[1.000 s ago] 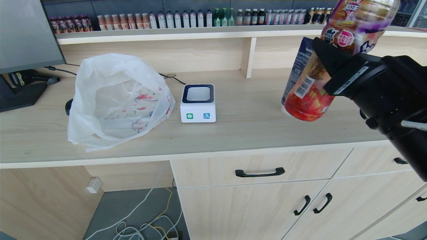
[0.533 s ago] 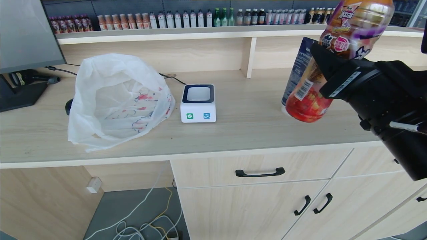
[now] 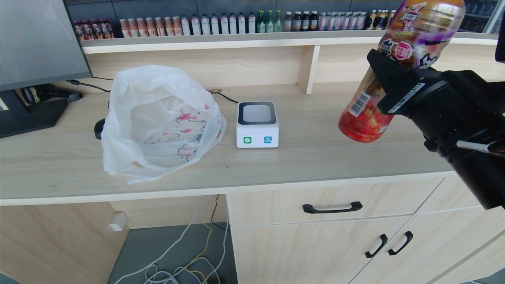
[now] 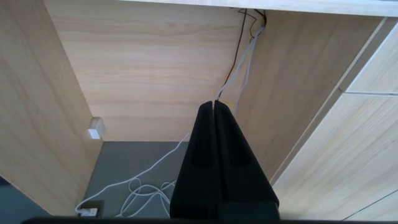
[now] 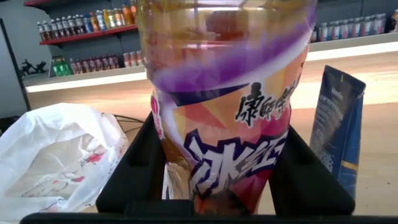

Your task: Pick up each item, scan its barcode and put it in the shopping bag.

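Shop checkout surface, drink shelf behind. Right end effector clenched on tea bottle, aloft well right of scanner. Scan step pending; next: swing barcode over scanner window.

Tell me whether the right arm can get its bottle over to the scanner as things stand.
Probably yes. The right gripper holds the bottle above the counter, right of the scanner, and nothing stands between them; the shopping bag sits on its other side.

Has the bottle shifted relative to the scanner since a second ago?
Yes: the bottle, held by the right claw, is closer to the scanner, leftward across the counter.
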Motion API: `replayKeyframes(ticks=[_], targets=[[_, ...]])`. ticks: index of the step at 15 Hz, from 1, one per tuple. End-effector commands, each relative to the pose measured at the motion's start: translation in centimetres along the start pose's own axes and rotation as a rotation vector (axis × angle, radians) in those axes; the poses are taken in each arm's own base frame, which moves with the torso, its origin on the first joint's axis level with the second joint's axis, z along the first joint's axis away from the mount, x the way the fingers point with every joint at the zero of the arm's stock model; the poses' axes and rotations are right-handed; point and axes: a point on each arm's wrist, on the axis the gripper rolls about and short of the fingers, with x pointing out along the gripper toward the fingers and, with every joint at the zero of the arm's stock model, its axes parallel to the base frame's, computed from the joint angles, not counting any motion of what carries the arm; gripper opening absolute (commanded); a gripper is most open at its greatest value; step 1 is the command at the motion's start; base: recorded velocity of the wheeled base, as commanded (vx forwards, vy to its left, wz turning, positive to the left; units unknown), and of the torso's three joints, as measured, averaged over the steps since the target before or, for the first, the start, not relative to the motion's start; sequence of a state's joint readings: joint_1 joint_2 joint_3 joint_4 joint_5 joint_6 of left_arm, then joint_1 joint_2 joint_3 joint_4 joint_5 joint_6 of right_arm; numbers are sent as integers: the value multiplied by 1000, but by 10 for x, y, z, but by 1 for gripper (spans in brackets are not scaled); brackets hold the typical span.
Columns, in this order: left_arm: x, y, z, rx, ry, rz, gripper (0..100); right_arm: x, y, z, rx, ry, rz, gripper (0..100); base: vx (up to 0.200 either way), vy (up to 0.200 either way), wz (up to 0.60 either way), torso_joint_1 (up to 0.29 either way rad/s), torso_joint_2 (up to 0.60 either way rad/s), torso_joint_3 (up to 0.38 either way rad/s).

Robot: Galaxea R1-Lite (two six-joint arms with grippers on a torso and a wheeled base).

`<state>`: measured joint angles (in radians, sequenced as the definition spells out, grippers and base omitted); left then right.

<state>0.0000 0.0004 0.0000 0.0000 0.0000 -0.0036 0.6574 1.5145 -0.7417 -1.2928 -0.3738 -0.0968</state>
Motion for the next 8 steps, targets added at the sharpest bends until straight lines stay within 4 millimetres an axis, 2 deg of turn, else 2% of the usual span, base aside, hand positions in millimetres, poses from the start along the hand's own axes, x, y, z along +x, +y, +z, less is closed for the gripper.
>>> replayKeyframes(ticks=[1, 8], targets=[[0, 0, 0, 1, 0, 0, 0, 0, 0, -2, -2, 6, 1, 0, 0, 200, 0, -2, -2, 12], [0, 0, 0, 5, 0, 0, 0, 2, 1, -4, -8, 11, 1, 0, 0, 0, 0, 0, 0, 0]])
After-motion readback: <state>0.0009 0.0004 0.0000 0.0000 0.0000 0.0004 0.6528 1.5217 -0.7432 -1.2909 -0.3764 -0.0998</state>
